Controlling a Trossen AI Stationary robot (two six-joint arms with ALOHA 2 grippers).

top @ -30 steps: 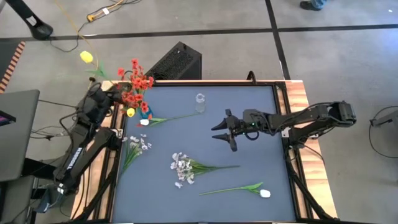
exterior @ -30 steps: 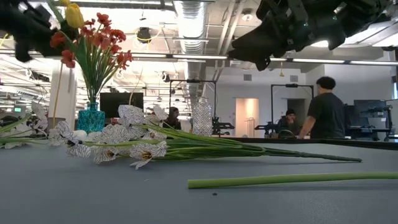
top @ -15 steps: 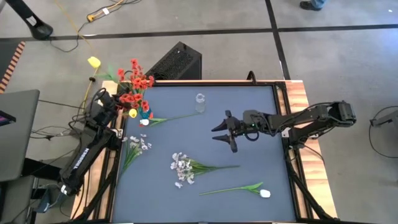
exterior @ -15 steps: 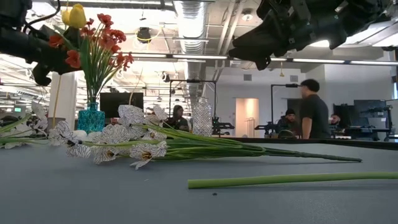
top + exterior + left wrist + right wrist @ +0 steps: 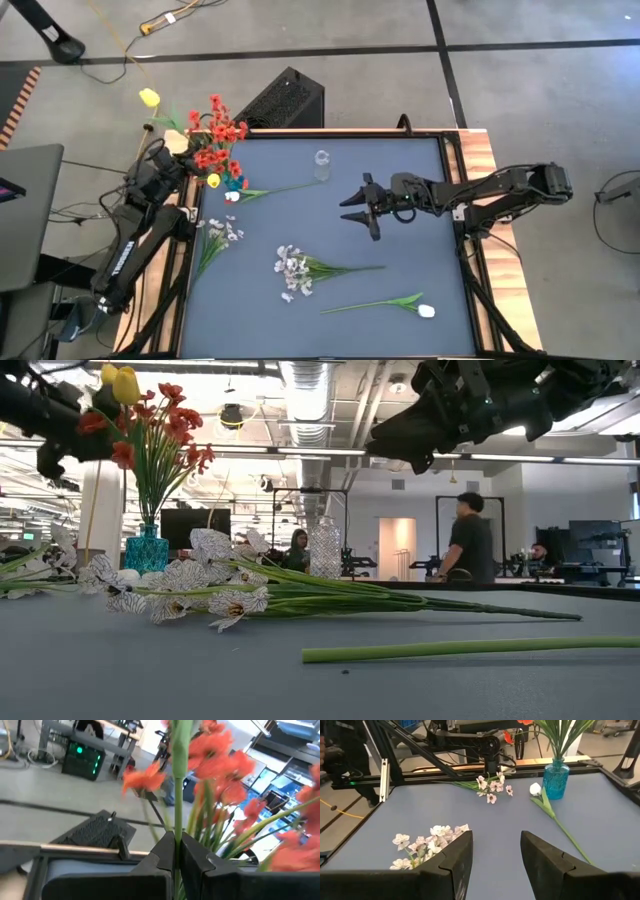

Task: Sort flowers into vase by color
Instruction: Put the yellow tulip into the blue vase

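Flowers are mid-sort: the yellow tulip (image 5: 149, 97) has swung over half a second from out past the surface's left edge back toward the red blossom cluster (image 5: 218, 135), so its stem now points down at the blue vase (image 5: 147, 550). The left end effector (image 5: 175, 851) is clamped on that green stem, right among the red blooms. My reading is that this stem is about to go in beside the reds already standing there, with another yellow bud (image 5: 212, 180) low in the bunch.

The right end effector (image 5: 364, 208) hangs over the middle of the surface (image 5: 400, 260), fingers apart and holding nothing, unmoved over the same second.

Still lying flat: a large spray of small white blossoms (image 5: 292, 268) near the centre, a smaller white spray (image 5: 222, 232) by the left edge, a white tulip (image 5: 426, 311) at the near right, and another white tulip (image 5: 233, 196) just beside the blue vase. A clear glass vase (image 5: 321, 162) stands empty near the far edge.

The red blooms crowd the vase mouth and may snag the incoming stem. A person (image 5: 469, 540) walks in the room behind.
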